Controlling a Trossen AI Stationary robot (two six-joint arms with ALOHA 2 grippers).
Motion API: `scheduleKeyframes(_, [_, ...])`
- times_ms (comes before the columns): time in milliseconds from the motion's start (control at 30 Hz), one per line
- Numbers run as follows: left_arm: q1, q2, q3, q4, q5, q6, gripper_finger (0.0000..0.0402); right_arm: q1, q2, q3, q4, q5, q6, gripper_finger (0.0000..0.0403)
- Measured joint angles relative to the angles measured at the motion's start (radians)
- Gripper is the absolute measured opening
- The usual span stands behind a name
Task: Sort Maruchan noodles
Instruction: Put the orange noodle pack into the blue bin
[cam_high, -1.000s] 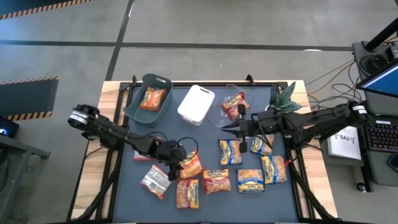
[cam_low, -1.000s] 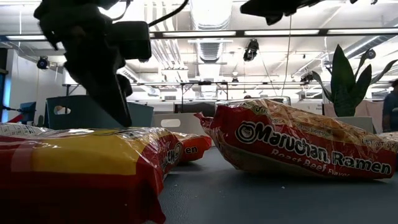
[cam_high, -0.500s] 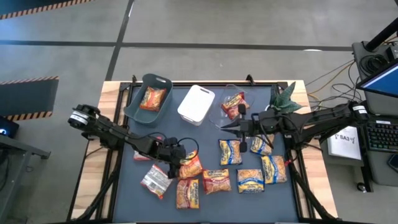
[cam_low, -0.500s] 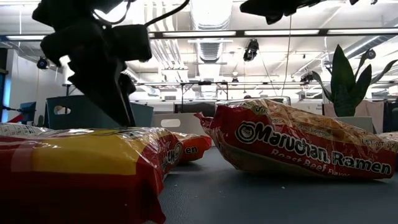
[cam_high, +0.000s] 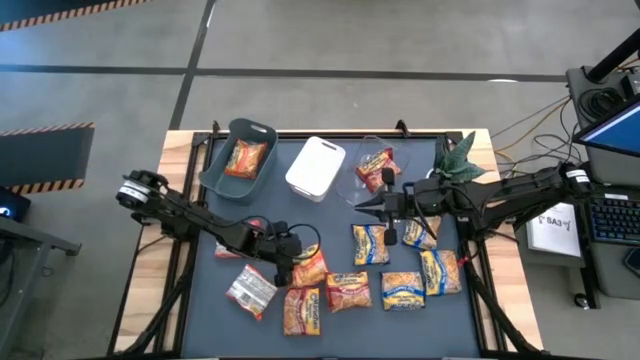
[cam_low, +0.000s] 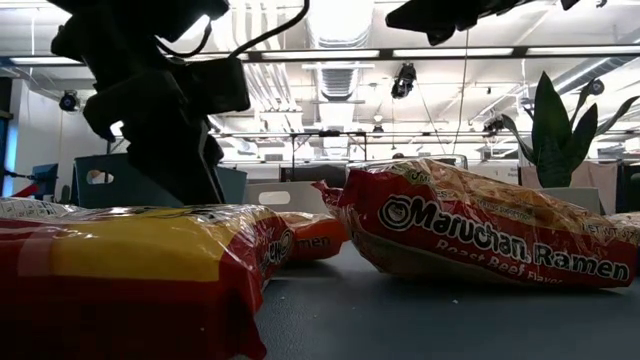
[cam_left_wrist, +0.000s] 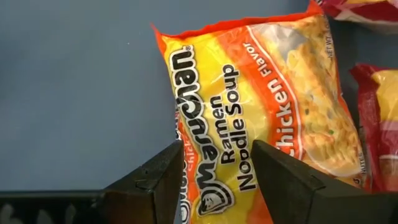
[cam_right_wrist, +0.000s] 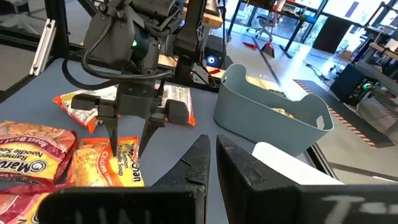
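Several Maruchan packets lie flat on the dark mat. My left gripper (cam_high: 286, 263) is open, pointing down over the orange chicken packet (cam_high: 308, 266). Its two fingers (cam_left_wrist: 163, 177) stand on either side of the packet's printed middle (cam_left_wrist: 217, 155) near one short edge. The right wrist view shows this gripper (cam_right_wrist: 130, 144) with its tips at the orange packet (cam_right_wrist: 111, 167). My right gripper (cam_high: 362, 205) is shut and hovers above the mat, near the clear bin (cam_high: 362, 152). Blue-and-yellow packets (cam_high: 370, 243), red ones (cam_high: 348, 290) and a whitish-silver one (cam_high: 250, 290) lie around. My left gripper comes at the orange packet from above, pointing down, with a finger (cam_left_wrist: 277, 177) on each side of the label. The fingers lie across the packet's width. The packet lies flat on the mat. I cannot tell whether the tips touch it.
The grey-green bin (cam_high: 222, 170) holds an orange packet (cam_high: 246, 158). The white bin (cam_high: 316, 167) stands beside it, and the clear bin holds a red packet (cam_high: 377, 167). A plant (cam_high: 458, 158) stands at the far right corner. Bare mat shows between the bins and the packets.
My left gripper has moved a little toward the table's right and come down lower over the orange packet. The orange packet has shifted a little to the right; the other packets lie where they were.
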Motion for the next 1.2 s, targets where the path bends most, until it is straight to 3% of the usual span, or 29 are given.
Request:
scheduleKeyframes(167, [0.0,-0.001,-0.016,0.025,0.022,-0.026,0.0133,0.0,0.0,0.0,0.002,0.0,0.012,0.0018])
scheduleKeyframes(400, [-0.004,-0.004,-0.025,0.033,0.032,-0.022,0.0013,0.0,0.007,0.0,0.003,0.003,0.009,0.0018])
scheduleKeyframes(600, [-0.005,-0.042,-0.025,-0.04,-0.022,0.032,0.0002,0.0,0.006,0.0,0.004,0.003,0.018,0.0018])
scheduleKeyframes(933, [-0.003,-0.151,-0.032,-0.231,-0.274,0.051,0.0,0.0,0.006,0.0,0.007,0.004,0.07,0.0018])
scheduleKeyframes(1067, [-0.01,-0.199,-0.032,-0.242,-0.259,0.104,0.0,0.0,0.006,0.0,0.019,0.004,0.189,0.0018])
scheduleKeyframes(1200, [-0.018,-0.273,-0.039,-0.24,-0.182,0.217,0.0,0.008,0.034,0.001,0.019,0.005,0.362,0.0018])
